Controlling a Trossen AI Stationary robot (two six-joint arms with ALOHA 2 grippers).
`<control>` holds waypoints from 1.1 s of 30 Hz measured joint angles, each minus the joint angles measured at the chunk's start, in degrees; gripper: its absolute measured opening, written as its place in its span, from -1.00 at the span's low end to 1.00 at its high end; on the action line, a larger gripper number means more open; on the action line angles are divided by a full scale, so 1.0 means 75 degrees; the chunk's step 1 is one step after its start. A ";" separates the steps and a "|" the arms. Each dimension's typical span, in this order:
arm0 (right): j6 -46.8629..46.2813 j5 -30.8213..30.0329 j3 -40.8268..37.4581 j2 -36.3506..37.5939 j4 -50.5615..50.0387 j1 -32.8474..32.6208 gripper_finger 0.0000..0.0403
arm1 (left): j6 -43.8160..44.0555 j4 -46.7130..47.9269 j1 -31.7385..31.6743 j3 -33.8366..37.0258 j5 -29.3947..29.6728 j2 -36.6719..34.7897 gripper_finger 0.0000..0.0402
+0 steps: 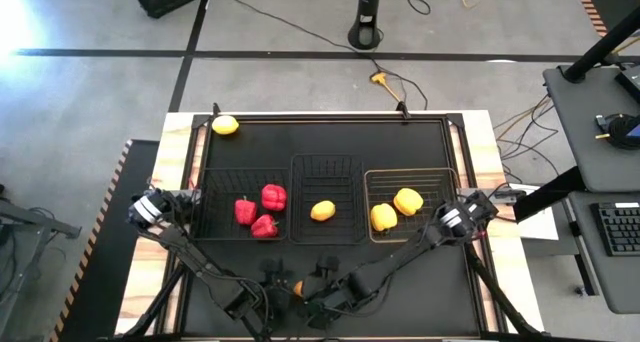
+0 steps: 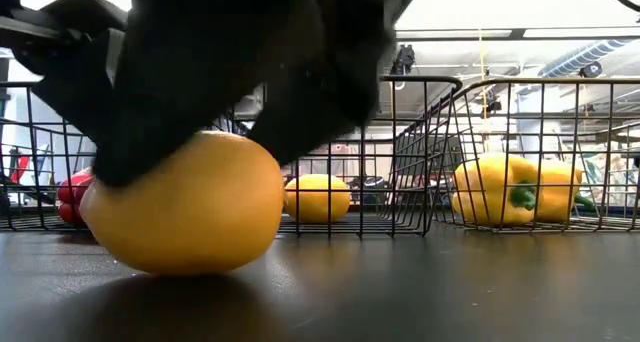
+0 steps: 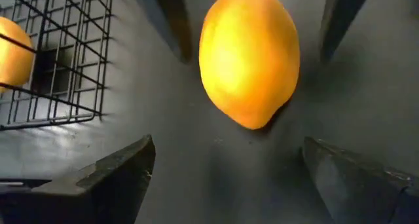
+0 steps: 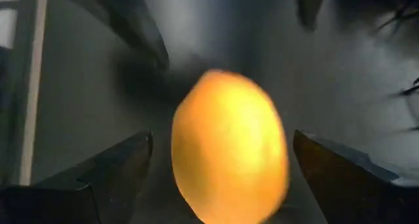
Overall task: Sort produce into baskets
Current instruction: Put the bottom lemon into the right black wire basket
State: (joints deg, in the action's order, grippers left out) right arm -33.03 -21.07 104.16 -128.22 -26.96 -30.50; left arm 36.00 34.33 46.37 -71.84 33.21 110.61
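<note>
A yellow-orange lemon (image 1: 298, 287) lies on the black table near its front edge; it also shows in the low view (image 2: 185, 207). My right gripper (image 4: 222, 178) is open with one finger on each side of it, and small gaps show. My left gripper (image 3: 229, 178) is open and empty, facing the lemon (image 3: 249, 54) from the table's left, its fingertips short of it. Three red peppers (image 1: 262, 212) lie in the left black basket (image 1: 205, 172). One lemon (image 1: 322, 211) lies in the narrower black basket (image 1: 327, 158). Two yellow peppers (image 1: 395, 209) lie in the pale wire basket (image 1: 410, 172).
Another lemon (image 1: 226, 125) lies on the table at its far left corner, outside the baskets. The three baskets stand side by side across the table's middle. Both arms reach in low along the front edge, close together. Bare black table lies beyond the baskets.
</note>
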 joint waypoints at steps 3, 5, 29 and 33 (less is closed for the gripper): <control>0.0151 0.0016 0.0006 -0.0279 -0.0037 0.0041 0.79 | 0.0142 -0.0029 0.0000 0.0104 -0.0001 0.0000 0.84; 0.0195 0.0040 0.0006 -0.0392 -0.0021 0.0066 0.79 | 0.0258 -0.0035 0.0011 0.0159 0.0023 0.0000 0.84; 0.0387 -0.2073 0.2144 0.1182 -0.3865 0.0438 0.25 | 0.3112 0.3601 0.1340 0.0222 0.2620 -0.3351 0.84; 0.0248 -0.2044 0.2066 0.1438 -0.3940 0.1225 0.20 | 0.3096 0.3566 0.1476 0.0246 0.3228 -0.3701 0.84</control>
State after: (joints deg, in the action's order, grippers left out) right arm -31.17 -36.40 119.65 -117.44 -56.51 -21.32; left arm 59.22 61.08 57.44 -70.00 57.42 82.85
